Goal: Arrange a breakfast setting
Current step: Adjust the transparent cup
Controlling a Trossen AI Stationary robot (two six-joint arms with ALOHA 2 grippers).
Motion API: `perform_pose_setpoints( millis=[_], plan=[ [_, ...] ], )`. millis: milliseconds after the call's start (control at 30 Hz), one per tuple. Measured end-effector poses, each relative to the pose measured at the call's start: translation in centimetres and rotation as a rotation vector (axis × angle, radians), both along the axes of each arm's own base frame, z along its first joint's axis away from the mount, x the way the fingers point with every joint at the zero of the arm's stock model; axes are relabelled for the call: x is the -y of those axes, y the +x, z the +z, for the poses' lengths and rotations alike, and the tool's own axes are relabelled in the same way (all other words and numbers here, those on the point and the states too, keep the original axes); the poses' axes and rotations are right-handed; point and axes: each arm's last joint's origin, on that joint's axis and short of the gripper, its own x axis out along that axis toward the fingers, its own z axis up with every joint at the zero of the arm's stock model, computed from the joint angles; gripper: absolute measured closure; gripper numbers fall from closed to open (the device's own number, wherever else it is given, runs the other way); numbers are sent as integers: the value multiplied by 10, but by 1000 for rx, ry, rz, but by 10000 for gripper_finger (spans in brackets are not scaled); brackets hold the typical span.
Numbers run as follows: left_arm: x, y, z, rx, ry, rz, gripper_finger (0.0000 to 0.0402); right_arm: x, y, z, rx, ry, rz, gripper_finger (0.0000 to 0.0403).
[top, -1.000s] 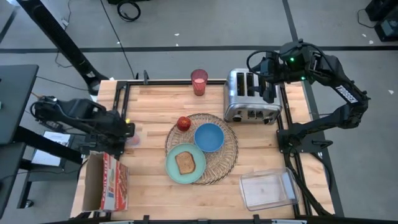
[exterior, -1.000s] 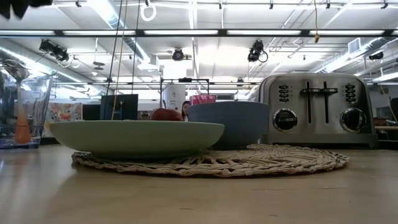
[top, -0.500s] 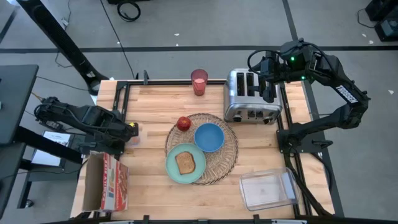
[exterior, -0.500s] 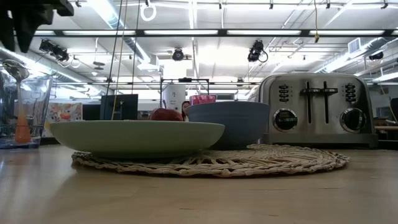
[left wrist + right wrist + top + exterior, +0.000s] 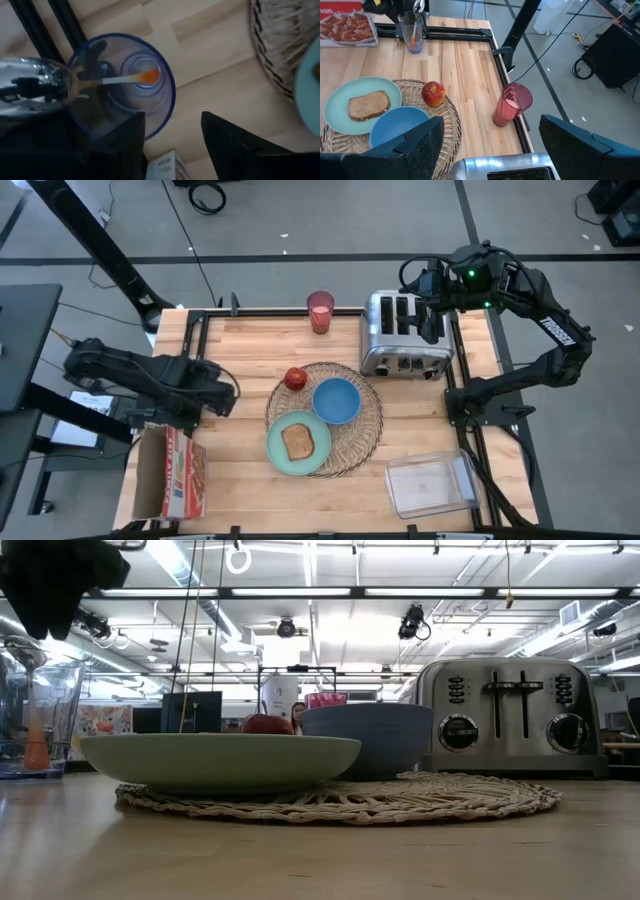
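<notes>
A woven placemat lies mid-table and bears a teal plate with a toast slice, a blue bowl and a red apple. A pink cup stands at the far edge. The orange-handled spoon stands in a clear glass at the table's left, handle end down, silver bowl leaning on the rim. My left gripper hangs open above that glass, pointing down, touching nothing. My right gripper stands open above the toaster.
A silver toaster stands at the far right of the mat. A red-printed cardboard box lies at the near left corner, and a clear plastic container sits near the right front. Bare wood shows along the front edge.
My left gripper has come down and moved toward the placemat, rolling about its own axis; in the low view it has dropped into the top left corner above the glass. The glass, the spoon and the setting on the mat have stayed put.
</notes>
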Motion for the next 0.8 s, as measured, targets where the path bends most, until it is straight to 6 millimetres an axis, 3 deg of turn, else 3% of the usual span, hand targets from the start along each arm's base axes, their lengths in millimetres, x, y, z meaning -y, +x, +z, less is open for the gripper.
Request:
perform_pose_setpoints(
  millis=[433, 633, 800],
  plan=[
    [-33, 13, -15, -107, -69, 49, 232, -1, 0, 0, 18, 53, 21, 73],
    [-37, 12, -41, -137, -141, 58, 239, -5, 1, 0, 13, 62, 48, 73],
    [-38, 13, -45, -123, -104, 48, 247, -7, 2, -1, 11, 63, 60, 73]
  ],
)
